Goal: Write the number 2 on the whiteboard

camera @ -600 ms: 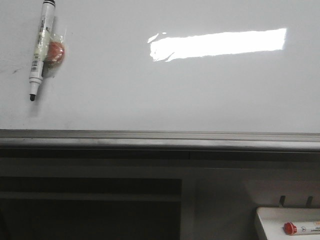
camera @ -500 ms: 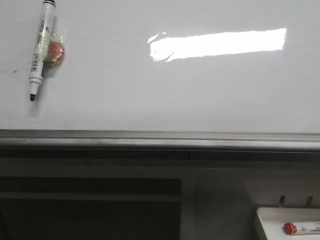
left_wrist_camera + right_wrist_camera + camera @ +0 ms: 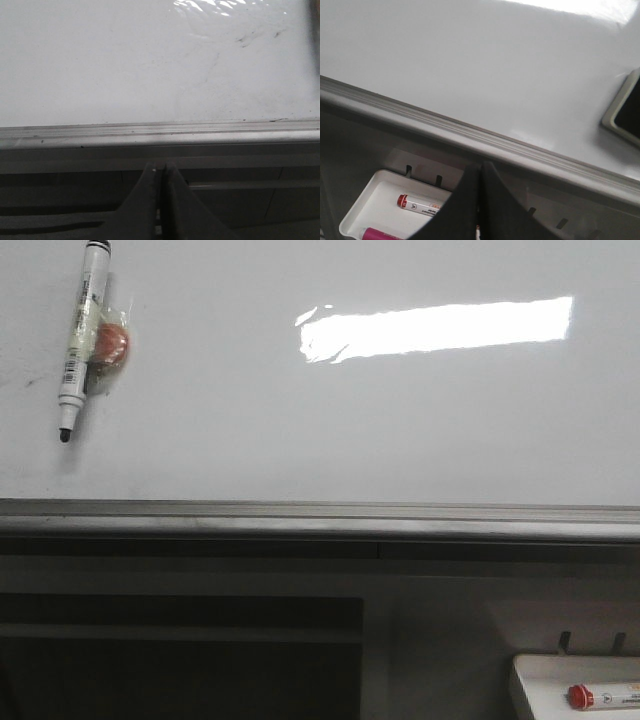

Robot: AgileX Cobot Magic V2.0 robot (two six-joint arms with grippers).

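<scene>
At the far left of the front view, a black-tipped marker (image 3: 80,340) hangs on the whiteboard (image 3: 350,420), uncapped tip pointing down. An orange-red blob wrapped in clear film (image 3: 110,343) touches its barrel on the right side; it looks like a magnet holder, which would explain how the pen stays on an upright surface within an arm's reach. Faint dark smudges sit just left of the pen.

The board itself is bare: the number 2 is nowhere on it, so the writing has not begun. A bright rectangular light reflection (image 3: 435,327) lies across the upper middle, and the grey metal lower edge (image 3: 320,517) runs the full width beneath.

The left pincer (image 3: 160,172) sits below that edge, fingers pressed together with nothing between them, pointed up at the white surface. It appears parked, well apart from the marker.

Lower right, a small white tray (image 3: 540,680) holds a red-capped marker (image 3: 600,698); the right wrist view also shows a magenta-capped one (image 3: 380,234) beside it. The tray likely serves as spare storage below the board. The right pincer (image 3: 480,172) is likewise closed and empty, hovering above the tray.

Judging by this, the next step is fetching a pen, and the uncapped one on the board seems the ready choice.
</scene>
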